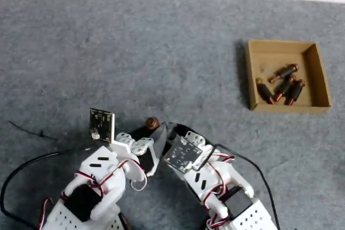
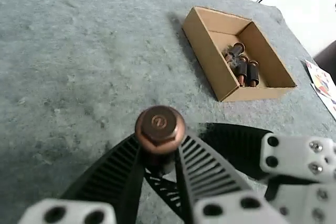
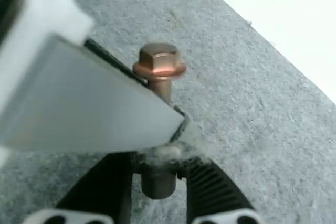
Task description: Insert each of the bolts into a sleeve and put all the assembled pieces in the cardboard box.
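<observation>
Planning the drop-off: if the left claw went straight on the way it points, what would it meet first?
Likely bare grey carpet; depth is unclear. The left claw, shut on the bolt, points beside the cardboard box, not into it.

The bolt [image 2: 159, 125] is gleaming as smooth, copper-toned metal, its head catching the light. The sleeve [image 3: 157, 184] under it is looking duller and darker. The fingers [image 2: 116, 170] of the left gripper [image 2: 159, 151] are showing matt black ribbed plastic on glossy white plastic mounts. At two o'clock the box [image 1: 252, 79] is showing plain matt cardboard. The table cover [image 1: 161, 52] is looking like rough grey felt.
</observation>
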Controlling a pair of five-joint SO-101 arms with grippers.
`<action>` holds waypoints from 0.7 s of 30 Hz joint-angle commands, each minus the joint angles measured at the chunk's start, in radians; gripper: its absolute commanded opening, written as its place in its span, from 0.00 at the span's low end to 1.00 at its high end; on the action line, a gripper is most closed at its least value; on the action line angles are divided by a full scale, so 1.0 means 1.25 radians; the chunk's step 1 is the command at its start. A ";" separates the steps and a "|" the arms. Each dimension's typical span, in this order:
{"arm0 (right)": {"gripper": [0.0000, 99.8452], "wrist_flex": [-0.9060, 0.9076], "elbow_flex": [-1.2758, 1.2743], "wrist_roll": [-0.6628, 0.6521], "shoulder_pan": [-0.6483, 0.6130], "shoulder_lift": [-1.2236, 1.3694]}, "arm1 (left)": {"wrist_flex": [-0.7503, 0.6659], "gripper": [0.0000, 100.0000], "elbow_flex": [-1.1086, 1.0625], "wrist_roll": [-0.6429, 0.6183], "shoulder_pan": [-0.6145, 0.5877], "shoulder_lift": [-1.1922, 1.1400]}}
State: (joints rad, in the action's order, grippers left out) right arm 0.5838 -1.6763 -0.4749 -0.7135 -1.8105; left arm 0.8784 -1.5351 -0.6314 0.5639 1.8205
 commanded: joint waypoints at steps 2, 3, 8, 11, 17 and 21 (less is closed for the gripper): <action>0.00 -0.029 -0.102 0.007 0.034 -0.020 | 0.023 0.30 -0.020 -0.026 -0.058 -0.002; 0.00 -0.029 -0.102 0.007 0.035 -0.020 | 0.032 0.37 -0.020 -0.048 -0.061 -0.002; 0.00 -0.029 -0.102 0.009 0.055 -0.020 | 0.033 0.61 -0.003 -0.144 -0.105 -0.002; 0.00 -0.029 -0.101 0.009 0.069 -0.020 | 0.037 0.62 0.093 -0.259 -0.263 -0.001; 0.00 -0.030 -0.101 0.010 0.117 -0.020 | 0.037 0.62 0.137 -0.327 -0.484 -0.002; 0.00 -0.029 -0.087 0.052 0.199 -0.020 | 0.020 0.62 0.057 -0.319 -0.490 -0.002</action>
State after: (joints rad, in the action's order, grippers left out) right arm 0.5823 -1.6763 -0.4641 -0.5462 -1.8167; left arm 0.9214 -1.4154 -1.0273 -0.0284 1.8159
